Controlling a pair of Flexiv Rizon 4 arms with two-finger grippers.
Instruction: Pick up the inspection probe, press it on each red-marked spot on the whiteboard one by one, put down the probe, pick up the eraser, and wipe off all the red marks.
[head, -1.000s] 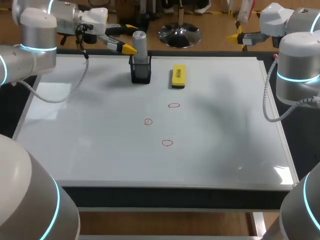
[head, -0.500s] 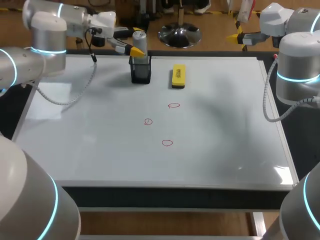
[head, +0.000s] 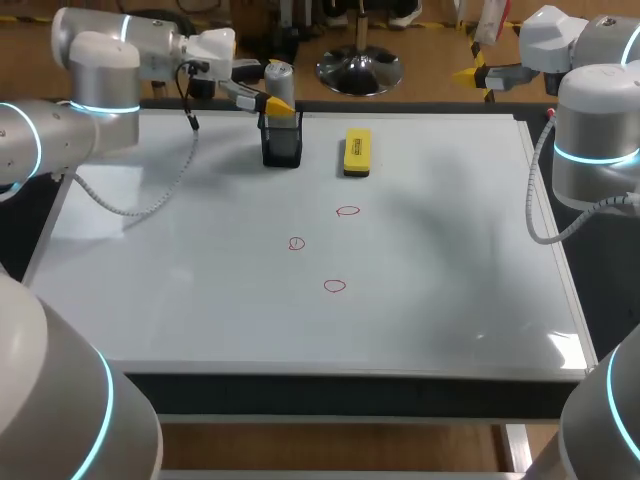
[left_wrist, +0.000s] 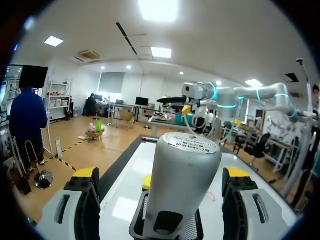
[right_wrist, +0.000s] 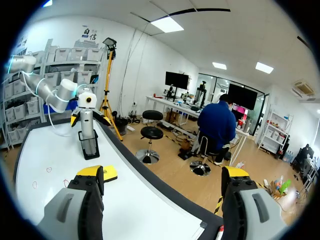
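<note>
Left gripper (left_wrist: 162, 172) spread astride inspection probe (left_wrist: 182, 175), not touching; right gripper (right_wrist: 162, 172) released.
Probe upright in black holder (head: 282, 145), far edge of whiteboard (head: 450, 280); cap print illegible. Yellow eraser (head: 357, 152) right of holder; three red marks (head: 334, 286) mid-board.

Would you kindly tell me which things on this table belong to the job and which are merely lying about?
For the job: inspection probe, yellow eraser, three red marks, whiteboard.
Lying about: a red-capped marker and the black holder, in which the probe stands upright.
</note>
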